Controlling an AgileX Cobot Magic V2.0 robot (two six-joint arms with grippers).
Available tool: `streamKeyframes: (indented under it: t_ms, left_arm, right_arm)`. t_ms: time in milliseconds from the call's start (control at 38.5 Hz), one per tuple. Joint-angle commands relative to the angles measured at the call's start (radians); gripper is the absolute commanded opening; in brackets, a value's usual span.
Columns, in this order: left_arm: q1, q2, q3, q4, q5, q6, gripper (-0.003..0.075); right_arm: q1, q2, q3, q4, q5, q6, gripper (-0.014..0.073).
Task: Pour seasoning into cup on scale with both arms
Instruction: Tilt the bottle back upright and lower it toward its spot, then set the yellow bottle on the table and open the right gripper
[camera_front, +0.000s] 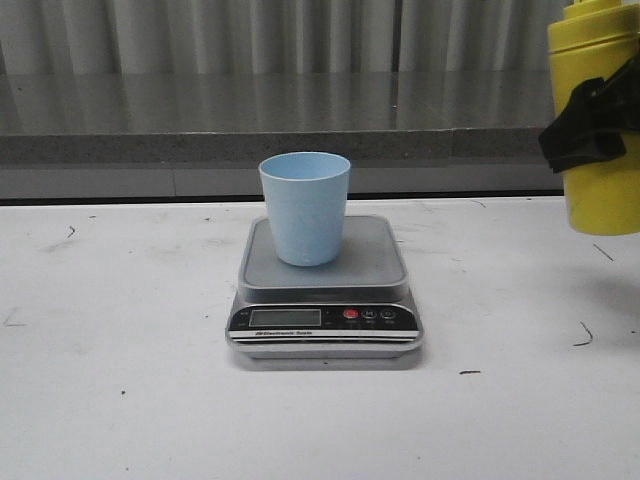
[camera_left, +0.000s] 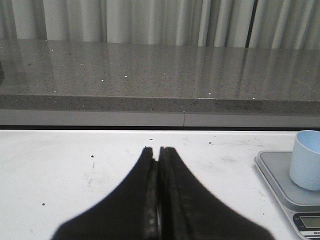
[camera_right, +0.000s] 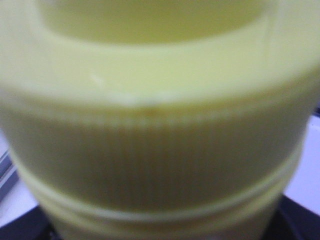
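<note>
Bottle lifted at right; cup on scale.
Front: the cup (camera_front: 304, 207) stands upright on the scale (camera_front: 325, 290) mid-bench (camera_front: 120, 380); the right end effector (camera_front: 590, 115) pinches the yellow bottle (camera_front: 600, 190) above the bench's right edge. Left wrist: left end effector (camera_left: 159, 152) pressed together, holding nothing, left of the scale. Right wrist: the bottle's ribbed cap fills the view, blurred.

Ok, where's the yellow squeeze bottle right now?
In the front view the tall yellow plastic squeeze bottle hangs at the far right edge, held above the table in the right tool, well right of the silver-grey scale.
</note>
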Motion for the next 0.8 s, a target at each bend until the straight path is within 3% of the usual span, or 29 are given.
streamKeyframes:
  t_ms: [0,259,389,778]
  left_arm:
    - [0.005,-0.005,-0.025,0.0,-0.082,-0.007,-0.002]
    - [0.005,-0.005,-0.025,0.0,-0.082,-0.007,-0.002]
    - [0.005,-0.005,-0.025,0.0,-0.082,-0.007,-0.002]
    - [0.005,-0.005,-0.025,0.0,-0.082,-0.007,-0.002]
  right_arm:
    - [-0.012,-0.037,0.001,0.128,-0.108,-0.14,0.0328]
    - [-0.012,0.045,0.12,0.574,-0.369,-0.482,0.0328]
    - [-0.012,0.091,0.182,0.721,-0.505,-0.604,0.0328]
    - [-0.012,0.213,0.226,0.749,-0.688,-0.666,0.0329]
